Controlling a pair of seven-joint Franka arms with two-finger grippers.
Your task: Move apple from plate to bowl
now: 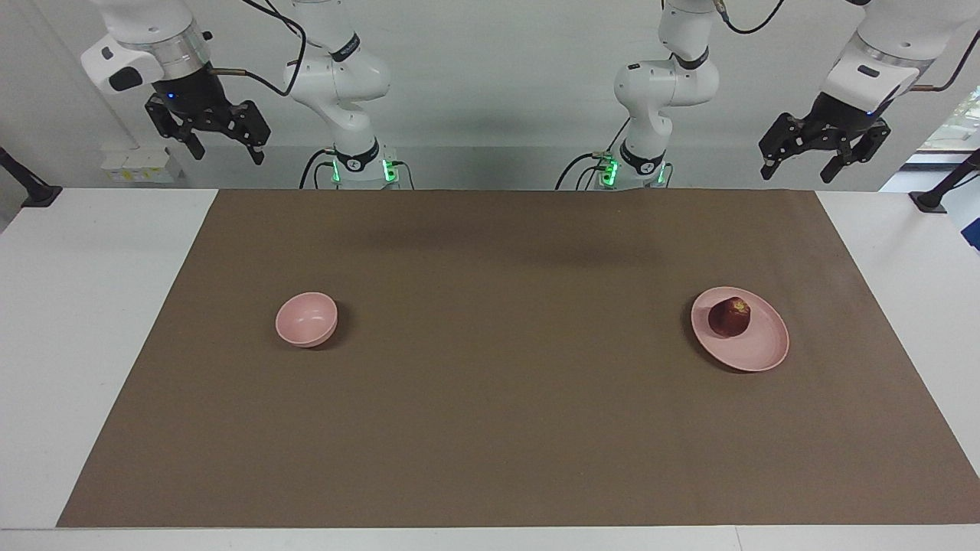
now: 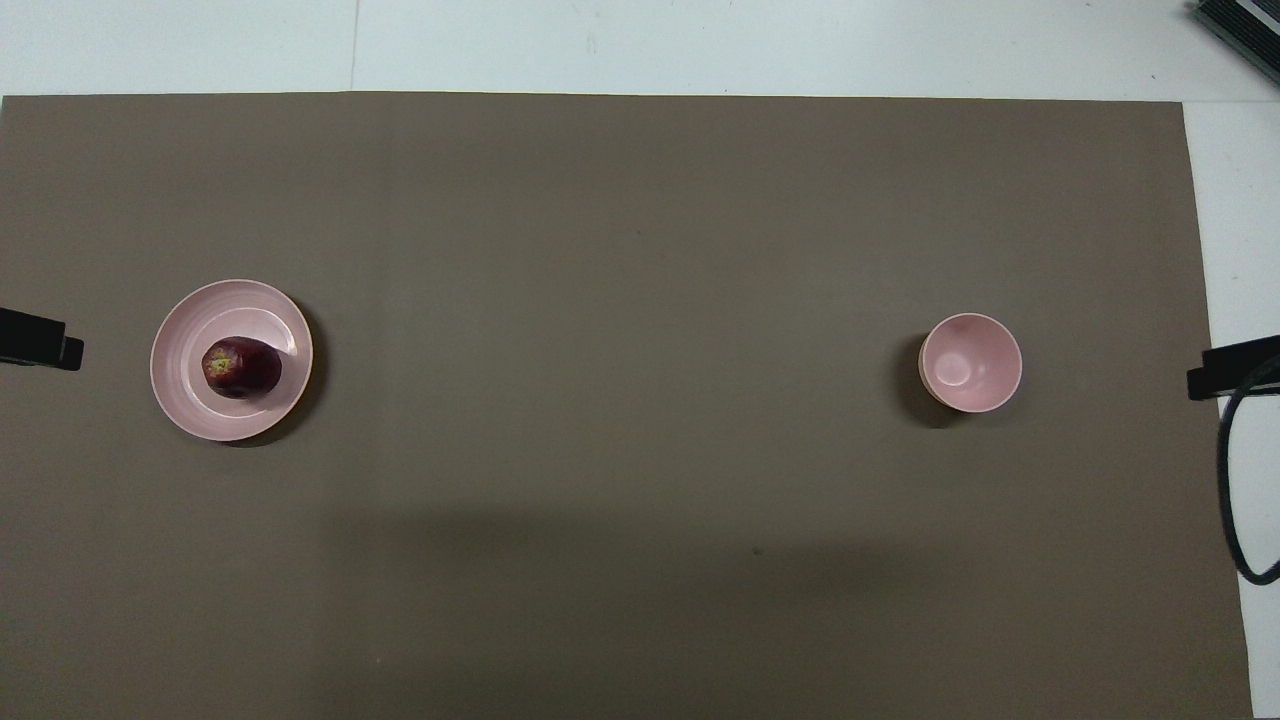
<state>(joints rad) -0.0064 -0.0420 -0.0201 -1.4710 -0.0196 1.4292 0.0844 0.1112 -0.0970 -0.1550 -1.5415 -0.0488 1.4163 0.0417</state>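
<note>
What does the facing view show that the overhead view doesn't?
Only the facing view shows both grippers whole, raised at their own ends of the table, waiting: left gripper and right gripper, both open. Only the overhead view looks straight into the empty bowl. Both show the apple on the plate, bowl toward the right arm's end, on the brown mat.

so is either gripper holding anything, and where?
Nothing held. Left gripper and right gripper are both open, raised by their bases. Apple sits on plate.
</note>
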